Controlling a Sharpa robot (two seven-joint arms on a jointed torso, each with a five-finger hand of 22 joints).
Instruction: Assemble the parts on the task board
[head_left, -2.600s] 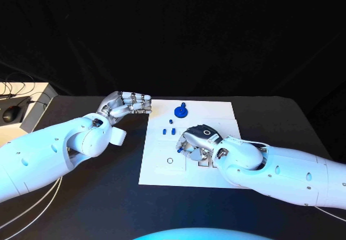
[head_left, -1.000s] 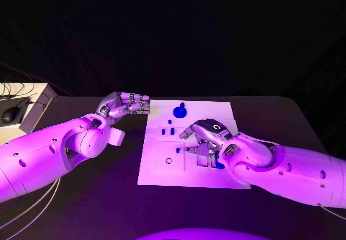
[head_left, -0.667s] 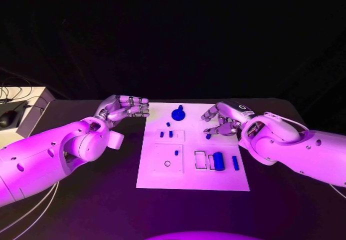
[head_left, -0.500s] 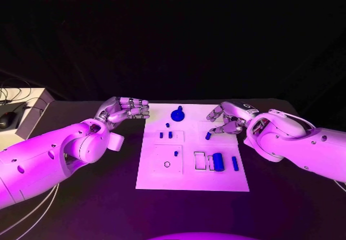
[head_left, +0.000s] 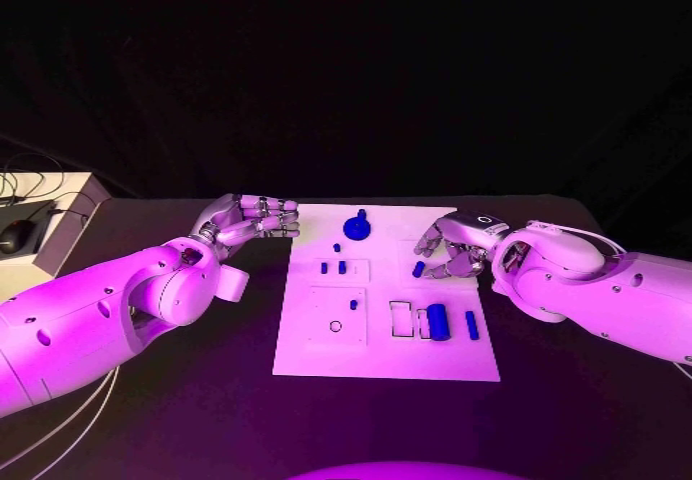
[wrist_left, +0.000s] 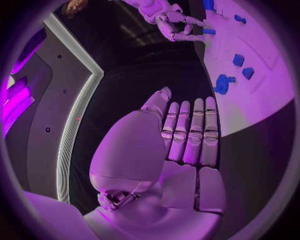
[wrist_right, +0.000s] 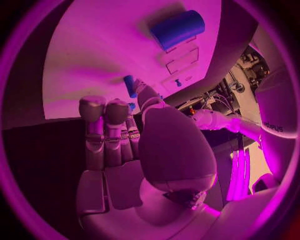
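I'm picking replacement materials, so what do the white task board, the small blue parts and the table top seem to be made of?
The task board looks like matte white plastic or coated sheet: flat, thin-edged, no glare. The blue parts, such as the fat cylinder, look like moulded or printed plastic, uniform in colour with a soft sheen. The table looks matte black, possibly cloth-covered; it can't be told for sure.

Glossy plastic arms (head_left: 116, 300) (smooth shells) over a matt table (head_left: 188, 400).

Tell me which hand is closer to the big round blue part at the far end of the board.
Left hand, a little closer, beside the board's far corner. The right hand sits farther from the round part, near a small blue peg.
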